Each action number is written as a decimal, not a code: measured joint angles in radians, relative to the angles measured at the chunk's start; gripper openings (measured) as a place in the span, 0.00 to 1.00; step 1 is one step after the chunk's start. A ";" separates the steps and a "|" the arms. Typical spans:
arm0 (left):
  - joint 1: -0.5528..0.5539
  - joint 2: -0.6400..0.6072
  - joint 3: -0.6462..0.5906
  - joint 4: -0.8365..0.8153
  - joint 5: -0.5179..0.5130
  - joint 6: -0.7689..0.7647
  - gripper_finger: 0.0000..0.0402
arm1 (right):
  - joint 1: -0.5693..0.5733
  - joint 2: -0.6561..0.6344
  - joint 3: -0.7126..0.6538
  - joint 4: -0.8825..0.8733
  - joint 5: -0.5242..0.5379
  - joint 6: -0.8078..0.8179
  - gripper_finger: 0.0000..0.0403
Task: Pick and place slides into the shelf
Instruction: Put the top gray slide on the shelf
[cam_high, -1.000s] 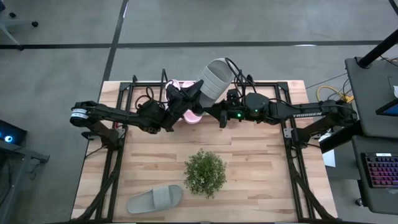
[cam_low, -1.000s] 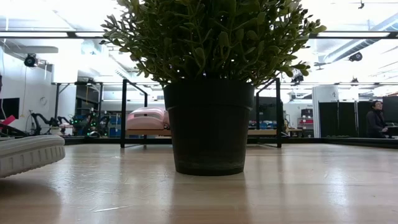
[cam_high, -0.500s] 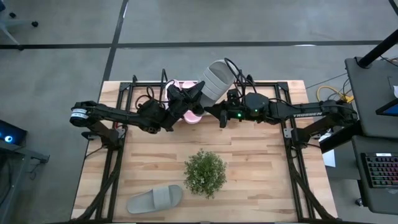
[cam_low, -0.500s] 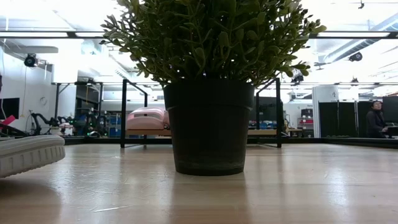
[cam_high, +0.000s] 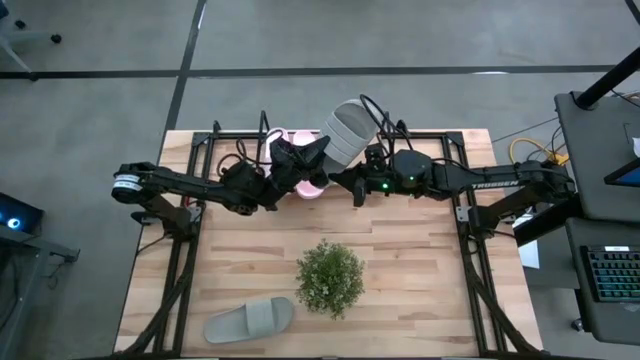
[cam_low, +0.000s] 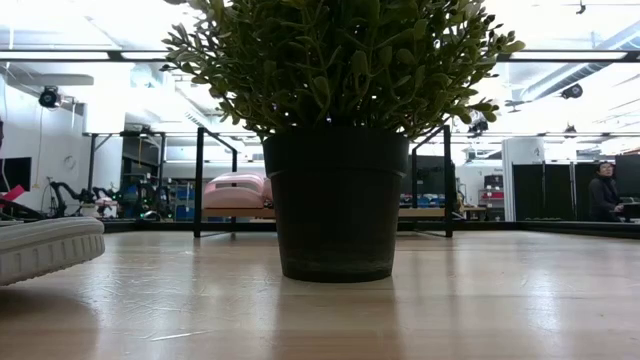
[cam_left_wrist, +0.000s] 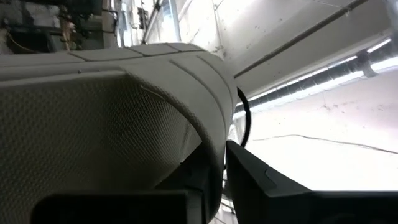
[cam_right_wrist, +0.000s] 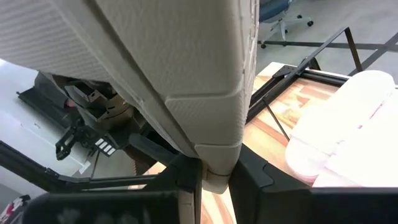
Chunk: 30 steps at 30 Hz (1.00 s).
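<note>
Landmark: the shelf (cam_high: 440, 140) at the counter's (cam_high: 430, 280) far edge. Left pincer (cam_high: 312, 152) over its left part, above the pink slides (cam_high: 300, 183) lying there, clamped on one edge of a lifted grey slide (cam_high: 346, 130); right pincer (cam_high: 345, 178) just beside, over the shelf's middle, nipping that slide's other edge. Second grey slide (cam_high: 250, 320) well apart, near corner, left of the plant (cam_high: 330, 278).

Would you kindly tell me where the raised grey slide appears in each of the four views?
High view: raised grey slide above the shelf, top centre.
Low view: not in it.
Left wrist view: fills the left.
Right wrist view: fills the upper middle.
Shared landmark: pink slides.
</note>
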<state>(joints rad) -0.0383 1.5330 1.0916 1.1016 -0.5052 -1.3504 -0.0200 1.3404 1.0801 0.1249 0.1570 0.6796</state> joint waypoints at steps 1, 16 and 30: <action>0.000 0.000 -0.003 0.008 0.006 -0.001 0.08 | 0.000 -0.002 0.000 -0.001 -0.003 0.000 0.10; -0.001 0.002 -0.015 0.044 0.053 -0.005 0.32 | 0.000 -0.038 0.000 -0.051 -0.018 0.009 0.10; -0.001 0.004 -0.018 0.049 0.270 -0.005 0.53 | -0.007 -0.134 0.002 -0.195 -0.007 0.037 0.10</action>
<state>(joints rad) -0.0391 1.5368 1.0737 1.1505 -0.2353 -1.3550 -0.0266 1.2067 1.0824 -0.0696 0.1499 0.7164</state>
